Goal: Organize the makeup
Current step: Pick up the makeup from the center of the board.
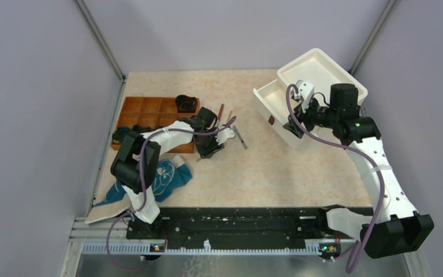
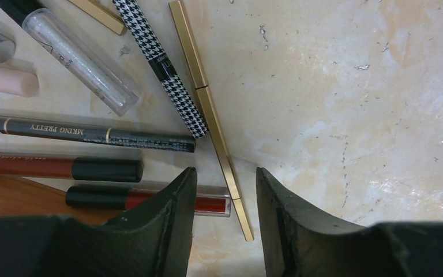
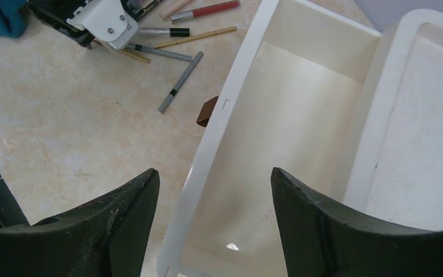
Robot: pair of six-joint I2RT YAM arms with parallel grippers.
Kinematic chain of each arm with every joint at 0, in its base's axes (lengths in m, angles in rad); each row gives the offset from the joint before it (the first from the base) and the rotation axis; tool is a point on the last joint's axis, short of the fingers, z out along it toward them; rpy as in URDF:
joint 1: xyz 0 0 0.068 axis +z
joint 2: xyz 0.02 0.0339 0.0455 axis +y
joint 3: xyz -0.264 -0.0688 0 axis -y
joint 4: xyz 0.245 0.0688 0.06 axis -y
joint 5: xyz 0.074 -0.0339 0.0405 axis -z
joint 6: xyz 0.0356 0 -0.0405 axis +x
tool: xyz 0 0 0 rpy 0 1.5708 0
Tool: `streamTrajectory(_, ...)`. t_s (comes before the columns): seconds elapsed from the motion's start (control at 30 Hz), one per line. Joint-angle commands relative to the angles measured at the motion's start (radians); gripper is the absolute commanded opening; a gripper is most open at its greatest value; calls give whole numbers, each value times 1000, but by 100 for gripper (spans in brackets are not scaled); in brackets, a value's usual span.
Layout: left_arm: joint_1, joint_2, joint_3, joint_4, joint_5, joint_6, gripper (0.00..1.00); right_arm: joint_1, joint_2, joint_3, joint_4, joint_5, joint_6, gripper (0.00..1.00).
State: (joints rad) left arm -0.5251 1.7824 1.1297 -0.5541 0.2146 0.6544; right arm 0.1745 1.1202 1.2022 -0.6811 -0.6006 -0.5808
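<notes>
A slim gold metal pencil (image 2: 214,124) lies slantwise on the beige marbled tabletop (image 2: 352,115). Its near end sits between the spread fingers of the left pincer (image 2: 226,173), which is released and grasps nothing. Just beyond the fingertips lies a black-and-white houndstooth pencil (image 2: 161,63). A dark red tube with a black cap (image 2: 150,199) runs partly under one finger. The right pincer (image 3: 213,173), also released, hangs over the wall of a white plastic bin (image 3: 231,86).

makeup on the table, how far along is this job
Little looks done: a few dark items sit in the wooden tray; the white bin looks empty. In hand: the left end effector straddles a gold pencil, open. Remaining: the other pencils and tubes, like the houndstooth pencil.
</notes>
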Motion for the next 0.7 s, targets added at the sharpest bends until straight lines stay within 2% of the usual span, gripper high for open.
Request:
streamTrajectory(0.0,5,20,13,-23,5,1,46,5,-30,0,11,-19,-22,70)
streamTrajectory(0.3,-15,18,-63,10,34,-14,25,5,-32,-11,15,-6,-30,70)
streamTrajectory(0.57,-95,-54,-171,45,60,-7,9,5,-28,-12,17,-1,-28,69)
streamTrajectory(0.67,-108,-79,-169,36,93,-2,0,5,-26,-10,21,-8,-23,69)
